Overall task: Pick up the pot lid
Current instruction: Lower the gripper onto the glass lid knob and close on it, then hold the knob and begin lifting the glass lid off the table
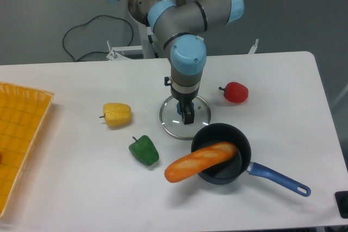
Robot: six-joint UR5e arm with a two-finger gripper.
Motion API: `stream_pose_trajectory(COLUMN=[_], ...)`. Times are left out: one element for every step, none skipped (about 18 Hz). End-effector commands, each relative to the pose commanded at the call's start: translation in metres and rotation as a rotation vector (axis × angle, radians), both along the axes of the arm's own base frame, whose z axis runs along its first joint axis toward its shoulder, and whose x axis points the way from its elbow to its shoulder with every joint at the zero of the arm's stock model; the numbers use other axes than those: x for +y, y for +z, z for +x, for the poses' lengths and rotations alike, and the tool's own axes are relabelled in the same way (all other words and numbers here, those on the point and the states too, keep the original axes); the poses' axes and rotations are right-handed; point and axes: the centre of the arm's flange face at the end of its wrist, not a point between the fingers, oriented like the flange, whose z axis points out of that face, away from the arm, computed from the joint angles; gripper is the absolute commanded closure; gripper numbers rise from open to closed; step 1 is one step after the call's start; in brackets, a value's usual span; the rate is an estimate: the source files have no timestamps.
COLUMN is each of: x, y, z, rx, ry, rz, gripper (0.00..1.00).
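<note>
Bread [198,162] in pan [211,136], lid [173,127] behind

The lid [171,127] is clear, its knob [179,109] blue. The pan [220,133] is black, its handle [280,180] blue. One pepper [117,115] is yellow, one pepper [144,150] green, one pepper [236,93] red. The bread [200,162] is orange, the crate [24,126] yellow-orange, the arm [187,52] grey with blue caps [236,5].

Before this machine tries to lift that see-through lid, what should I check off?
1. Gripper open: ok, its fingers stand apart.
2. Lid lying flat on the table: ok, by the look of it.
3. Gripper over the lid's blue knob: ok, roughly.
4. Fingers lined up on either side of the knob: cannot tell; the gripper partly hides it.
5. Space between lid and black pan: cannot tell; their edges meet in this view.
</note>
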Motion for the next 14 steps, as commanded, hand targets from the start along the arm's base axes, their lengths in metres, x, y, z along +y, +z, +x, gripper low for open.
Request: stream_pose_trajectory(x=[-0.001, 0.000, 0.000, 0.001, 0.003, 0.006, 0.008, 0.007, 0.007, 0.008, 0.007, 0.006, 0.005, 0.004], y=[-0.001, -0.001, 0.000, -0.002, -0.005, -0.011, -0.017, -0.019, -0.019, -0.021, -0.023, -0.024, -0.025, -0.027], z=[0.000, 0.001, 0.001, -0.001, -0.003, -0.007, -0.007, -0.007, -0.007, -0.007, -0.008, -0.009, -0.010, -0.009], rx=[0.000, 0.000, 0.002, 0.007, 0.017, 0.029, 0.028, 0.026, 0.028, 0.028, 0.027, 0.025, 0.026, 0.023], ry=[0.002, 0.002, -0.003, -0.008, -0.030, -0.044, -0.047, -0.049, -0.049, -0.052, -0.054, -0.060, -0.070, -0.073], rz=[0.000, 0.000, 0.002, 0.006, 0.018, 0.028, 0.028, 0.027, 0.028, 0.024, 0.020, 0.018, 0.015, 0.011], gripper=[0.00, 0.00, 0.00, 0.00, 0.00, 0.00, 0.00, 0.00, 0.00, 0.00, 0.00, 0.00, 0.00, 0.00])
